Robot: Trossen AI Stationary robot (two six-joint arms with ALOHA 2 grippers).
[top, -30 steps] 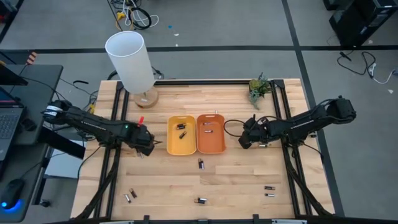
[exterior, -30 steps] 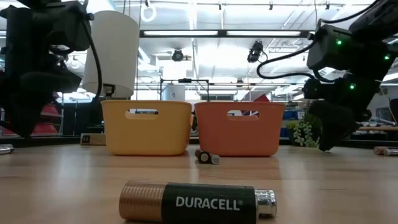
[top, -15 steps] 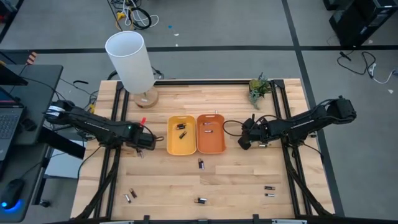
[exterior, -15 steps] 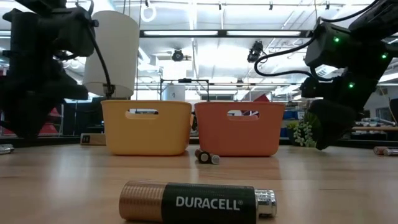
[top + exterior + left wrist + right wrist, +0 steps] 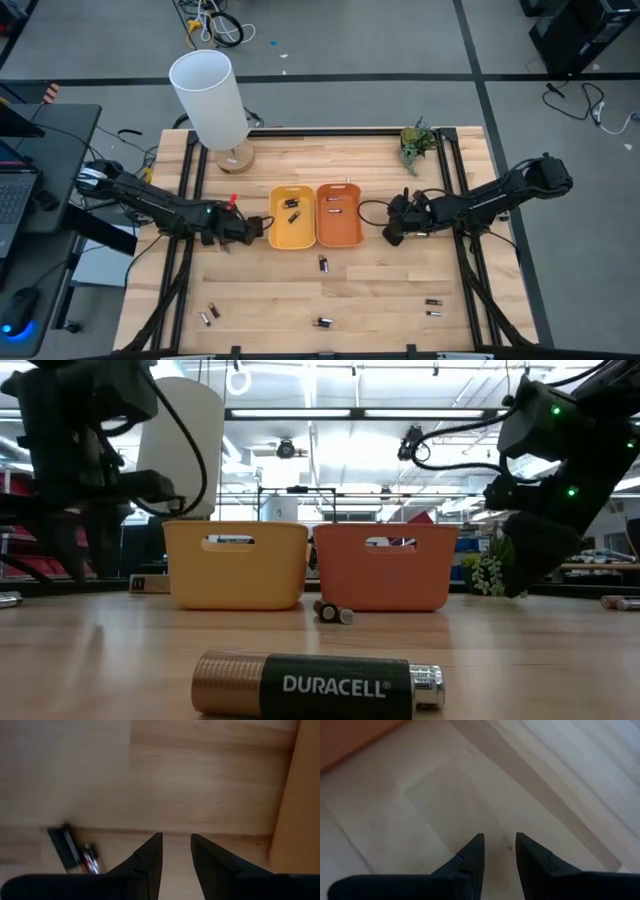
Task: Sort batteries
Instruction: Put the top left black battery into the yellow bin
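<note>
At the centre of the worktop (image 5: 300,290) stand two trays side by side: the yellow tray (image 5: 289,216) on the left and the orange tray (image 5: 339,214) on the right. The yellow tray holds two dark batteries (image 5: 293,209); the orange tray holds two lighter batteries (image 5: 334,203). These four are judged sorted.

Most remaining loose cells lie on the near half of the worktop:
- a pair (image 5: 323,263) just in front of the trays, near the gap between them;
- one battery (image 5: 322,323) at the near edge, centre; this is judged to be the large Duracell cell lying closest in the low view;
- a pair (image 5: 210,314) at the near left;
- a pair (image 5: 432,307) at the near right.

At least seven cells therefore remain; the task is judged well under half complete.

The left gripper (image 5: 259,227) sits just left of the yellow tray, above bare wood. Its fingers (image 5: 152,855) stand slightly parted with nothing between them. Two further small cells lie on the wood nearby in the left wrist view.

The right gripper (image 5: 391,230) sits right of the orange tray, apart from it. Its fingers (image 5: 472,854) are likewise slightly parted and empty.
</note>
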